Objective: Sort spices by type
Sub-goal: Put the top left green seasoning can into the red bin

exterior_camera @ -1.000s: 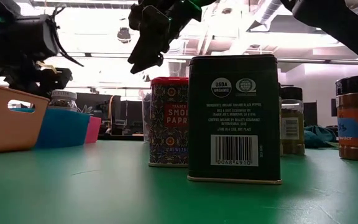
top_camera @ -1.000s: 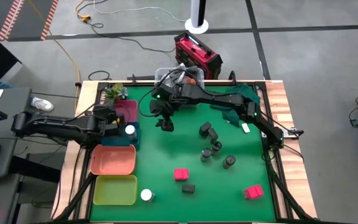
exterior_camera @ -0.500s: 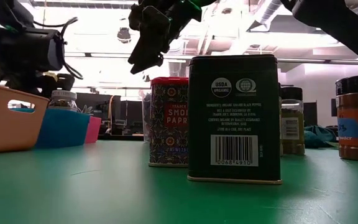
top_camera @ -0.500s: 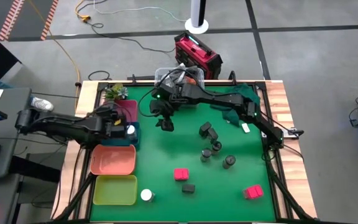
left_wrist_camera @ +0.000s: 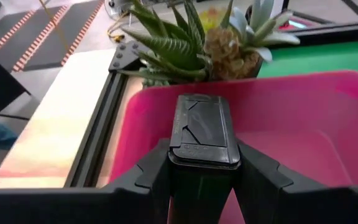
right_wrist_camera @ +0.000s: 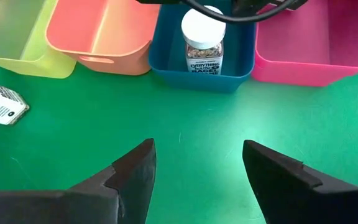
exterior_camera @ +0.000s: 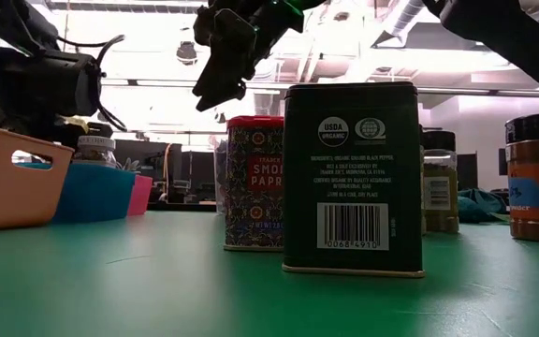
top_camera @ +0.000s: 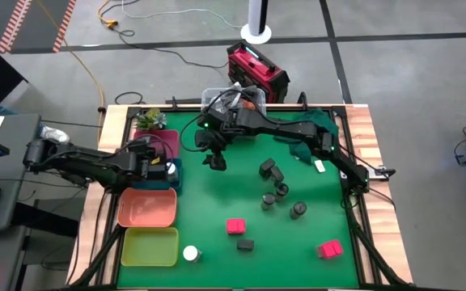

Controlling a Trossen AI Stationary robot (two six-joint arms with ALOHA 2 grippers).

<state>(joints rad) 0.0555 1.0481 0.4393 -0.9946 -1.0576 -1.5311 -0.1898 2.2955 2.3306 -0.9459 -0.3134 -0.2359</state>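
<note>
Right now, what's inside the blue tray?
One white-topped jar stands in the blue tray. The left arm hangs over the tray's far end, so anything under it is hidden.

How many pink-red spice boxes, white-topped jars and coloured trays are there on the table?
pink-red boxes: 2
white-topped jars: 2
coloured trays: 4
Total: 8

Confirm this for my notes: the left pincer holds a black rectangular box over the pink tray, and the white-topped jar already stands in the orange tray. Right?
Not quite. The white-topped jar stands in the blue tray, not the orange one, as the right wrist view shows. The rest holds: the left pincer grips a black rectangular box over the pink tray.
</note>
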